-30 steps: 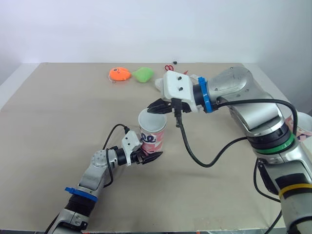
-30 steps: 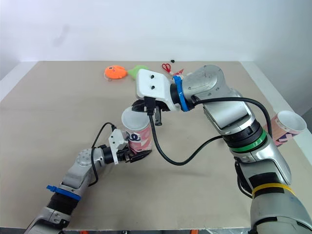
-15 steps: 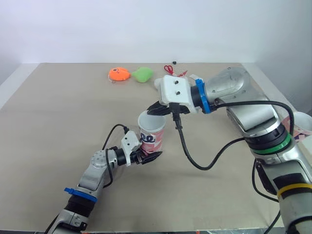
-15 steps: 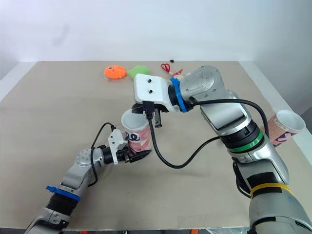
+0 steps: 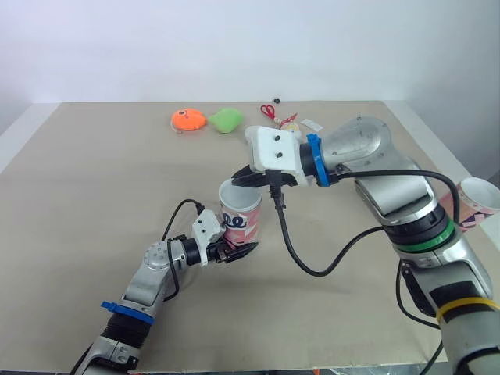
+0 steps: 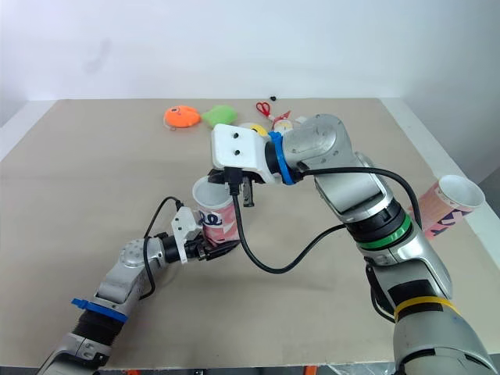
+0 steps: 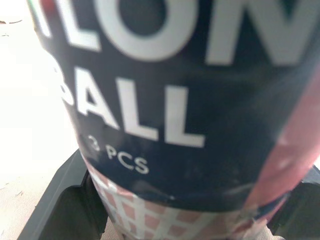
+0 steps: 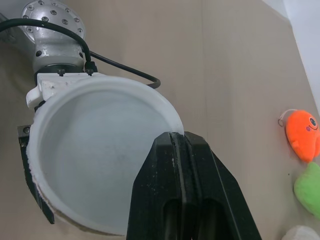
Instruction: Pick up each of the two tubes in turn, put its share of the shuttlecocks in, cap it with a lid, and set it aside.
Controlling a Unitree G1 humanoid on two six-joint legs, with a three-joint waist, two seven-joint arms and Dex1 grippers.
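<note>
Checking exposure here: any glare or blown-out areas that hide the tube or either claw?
Left wrist view: the table beside the tube is washed out to near white; the tube's lettering is readable. Eye views: even light, no glare on the tube or the left claw gripping it. Right wrist view: the tube's white inside is evenly lit, the shut right claw dark against it.

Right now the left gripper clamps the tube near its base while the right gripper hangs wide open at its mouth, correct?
Not quite: the right gripper is shut, as the right wrist view shows. The left gripper does clamp the tube near its base.
</note>
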